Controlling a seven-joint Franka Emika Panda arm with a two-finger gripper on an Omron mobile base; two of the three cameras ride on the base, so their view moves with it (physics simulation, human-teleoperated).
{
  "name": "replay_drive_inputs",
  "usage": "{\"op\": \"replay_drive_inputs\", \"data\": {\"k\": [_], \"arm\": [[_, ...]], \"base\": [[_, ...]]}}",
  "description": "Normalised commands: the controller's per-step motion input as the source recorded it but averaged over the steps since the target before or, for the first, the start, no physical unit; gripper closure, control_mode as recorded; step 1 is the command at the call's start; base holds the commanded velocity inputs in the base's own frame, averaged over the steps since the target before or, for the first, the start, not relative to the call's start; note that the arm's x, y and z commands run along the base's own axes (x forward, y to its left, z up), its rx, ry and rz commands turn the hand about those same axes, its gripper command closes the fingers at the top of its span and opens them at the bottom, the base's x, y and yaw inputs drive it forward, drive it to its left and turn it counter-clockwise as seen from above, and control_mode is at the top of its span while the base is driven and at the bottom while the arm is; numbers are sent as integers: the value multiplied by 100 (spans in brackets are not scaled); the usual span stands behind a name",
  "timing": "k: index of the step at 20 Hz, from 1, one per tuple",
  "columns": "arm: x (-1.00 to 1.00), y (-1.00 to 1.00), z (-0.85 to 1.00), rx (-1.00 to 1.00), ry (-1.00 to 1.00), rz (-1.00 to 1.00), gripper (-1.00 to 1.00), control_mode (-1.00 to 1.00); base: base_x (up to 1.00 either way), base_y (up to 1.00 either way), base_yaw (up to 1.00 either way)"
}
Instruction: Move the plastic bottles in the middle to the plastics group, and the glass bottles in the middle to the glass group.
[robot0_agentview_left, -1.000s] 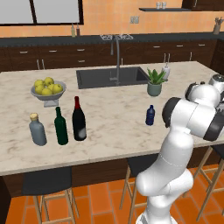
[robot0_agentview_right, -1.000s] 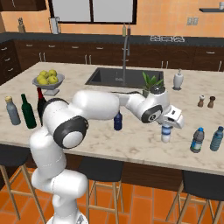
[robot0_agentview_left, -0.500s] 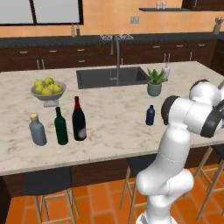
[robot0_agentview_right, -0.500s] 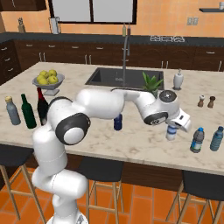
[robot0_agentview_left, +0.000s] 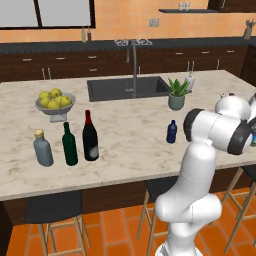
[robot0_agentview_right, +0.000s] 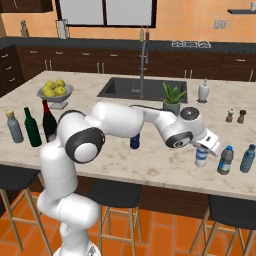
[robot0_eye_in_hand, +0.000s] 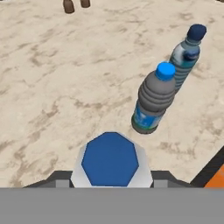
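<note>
Marble-patterned island counter (robot0_agentview_right: 150, 160), beige with grey veining, spanning the middle of both base views; dark sink (robot0_agentview_right: 135, 90) with tall faucet set in its far half; dark cabinets and orange wall behind; orange tile floor and dark stools below.

Left of right base view: squat grey bottle (robot0_agentview_right: 14, 126) with tan stopper, slim green wine bottle (robot0_agentview_right: 32, 127), near-black wine bottle (robot0_agentview_right: 48, 122) with dark red neck, standing in a row just beside one another. Bowl of yellow fruit (robot0_agentview_right: 55, 91) behind them, upper left.

Centre: small dark blue bottle (robot0_agentview_left: 171, 132) upright on bare counter; potted plant (robot0_agentview_right: 172, 99) behind it, white dispenser (robot0_agentview_right: 203, 91) further right.

Right of centre: gripper (robot0_agentview_right: 206, 149) at arm's end, closed around small water bottle (robot0_agentview_right: 201, 156). Water bottle: clear-white body, blue label band, upright, base at counter level near the front edge. In hand view, blue cap (robot0_eye_in_hand: 110, 158) at lower centre between the fingertips.

Right: two plastic bottles, grey-bodied with blue cap (robot0_agentview_right: 225, 160) and pale blue with dark cap (robot0_agentview_right: 247, 158), just beside the held bottle. Salt and pepper shakers (robot0_agentview_right: 235, 116) further back.
</note>
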Motion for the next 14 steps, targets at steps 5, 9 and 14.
{"op": "replay_drive_inputs", "data": {"k": [5,9,14], "arm": [[2,-15,-10,3,11,0,100,-100],[4,-23,-39,9,0,0,100,-100],[2,-22,-27,8,-1,0,100,-100]], "base": [[0,0,0],[0,0,0],[0,0,0]]}}
